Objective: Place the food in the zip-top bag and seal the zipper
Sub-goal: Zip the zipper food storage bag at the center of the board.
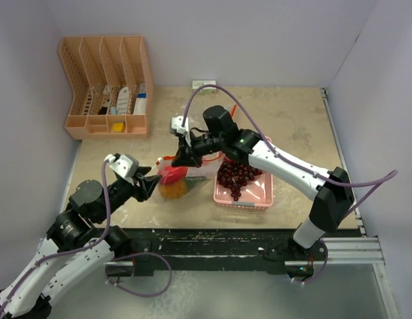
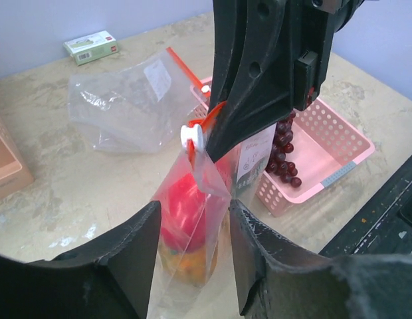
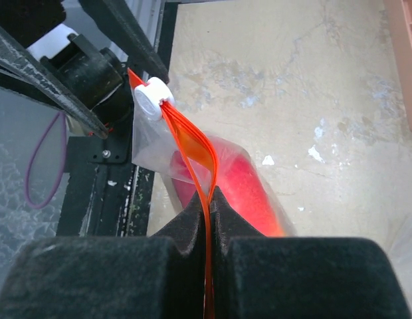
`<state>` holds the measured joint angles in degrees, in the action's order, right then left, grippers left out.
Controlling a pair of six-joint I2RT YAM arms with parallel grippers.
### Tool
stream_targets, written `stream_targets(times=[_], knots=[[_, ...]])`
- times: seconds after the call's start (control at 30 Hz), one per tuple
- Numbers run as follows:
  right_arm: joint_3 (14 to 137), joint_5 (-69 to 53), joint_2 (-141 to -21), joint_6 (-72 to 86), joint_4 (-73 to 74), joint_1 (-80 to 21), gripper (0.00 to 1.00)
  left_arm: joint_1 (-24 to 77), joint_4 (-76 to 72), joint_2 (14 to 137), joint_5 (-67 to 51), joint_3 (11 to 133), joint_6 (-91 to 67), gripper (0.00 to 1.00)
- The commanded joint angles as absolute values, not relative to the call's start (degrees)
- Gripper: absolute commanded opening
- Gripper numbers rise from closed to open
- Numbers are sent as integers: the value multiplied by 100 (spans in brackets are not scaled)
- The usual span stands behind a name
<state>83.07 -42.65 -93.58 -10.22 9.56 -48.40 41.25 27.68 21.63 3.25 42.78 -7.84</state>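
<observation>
Hanging from the right gripper (image 3: pixel 208 203), whose fingers are clenched on the red zipper strip (image 3: pixel 193 143), the bag (image 2: pixel 205 174) droops toward the table (image 1: pixel 292 119) between the two arms. The white slider (image 2: pixel 193 136) sits at the end of the strip nearest the left arm, just past the left gripper (image 2: pixel 193 211). That gripper's jaws are partly open, one finger on each side of the bag's lower part; whether they touch the plastic cannot be told. Inside the bag a red piece (image 3: pixel 242 189) lies above an orange piece (image 2: pixel 189 266) at the bottom. The dark grapes (image 1: pixel 238 176) are outside it, heaped in the pink tray (image 1: pixel 259 196) just right of the bag. A second bag (image 2: pixel 123 100), clear and flat, lies on the table farther back.
</observation>
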Motion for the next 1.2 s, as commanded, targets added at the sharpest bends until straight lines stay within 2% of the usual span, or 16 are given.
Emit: stream_targets(times=[0.0, 0.1, 0.43, 0.63, 0.8, 1.17], knots=[[8221, -4666, -8893, -792, 479, -4843, 0, 4095, 1994, 2037, 61, 4155, -595, 50], [8192, -4835, -8792, -794, 475, -4843, 0, 4087, 1815, 2106, 82, 4144, -616, 54], [8127, -4931, -8675, -735, 457, -4843, 0, 4090, 780, 2301, -153, 3763, -813, 56], [8088, -4870, -8648, -698, 453, -4843, 0, 4096, 564, 2424, -301, 3771, -826, 50], [8075, -4761, -8649, -608, 438, -4843, 0, 4093, 589, 2302, -534, 3821, -822, 40], [8103, -5001, -8519, -399, 330, -4843, 0, 4093, 474, 2430, -669, 3675, -817, 36]])
